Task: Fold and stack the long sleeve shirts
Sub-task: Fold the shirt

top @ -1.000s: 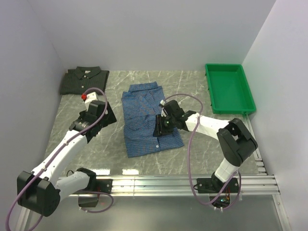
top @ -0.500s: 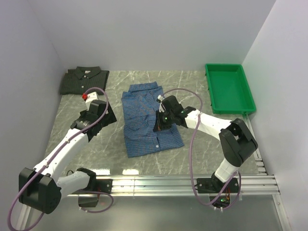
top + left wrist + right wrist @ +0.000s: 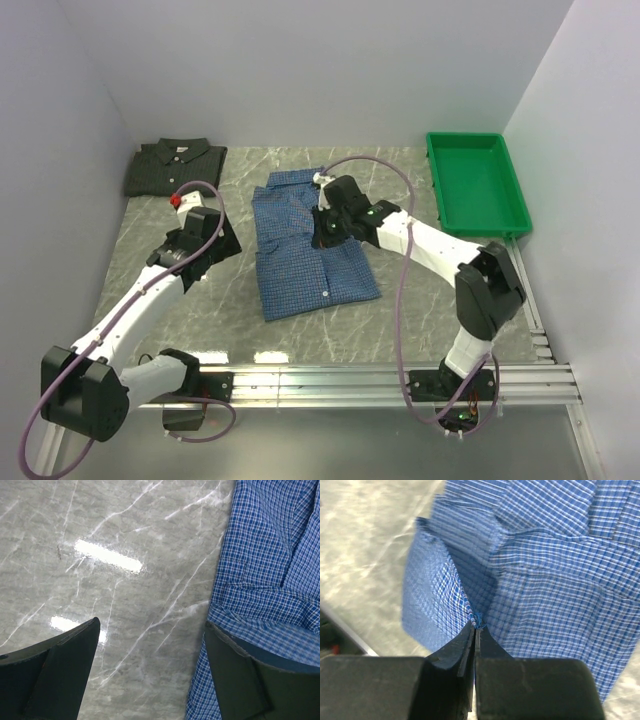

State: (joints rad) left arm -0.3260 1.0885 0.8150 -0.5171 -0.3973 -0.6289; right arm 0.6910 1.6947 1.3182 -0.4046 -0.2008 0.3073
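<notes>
Broadly, the table (image 3: 420,310) is a flat slab with a glossy grey marble pattern veined in white, bright with reflections of the lights.

Largest on it is the blue shirt (image 3: 300,275), soft woven cloth in a fine blue-and-white check. It lies near the middle of the table as a rough rectangle, collar toward the far edge, with a white button showing on its near half. Its upper part is rumpled into creases and overlapping layers.

Next comes the green tray (image 3: 478,138), a rigid rectangular plastic bin with raised walls, sitting in the far right corner along the right edge.

The dark shirt (image 3: 175,165), a green-grey check with white buttons, rests folded into a neat flat rectangle in the far left corner, collar up, well apart from the blue one.

The right gripper (image 3: 475,627) is pinched tight on a fold of the blue shirt near its middle; its black fingers meet with only a thin ridge of checked cloth between them, and the fabric tents toward the tips.

The left gripper (image 3: 150,625) is spread wide, its two dark wedge-shaped fingers apart and holding nothing, over bare marble just beside the left edge of the blue shirt.
</notes>
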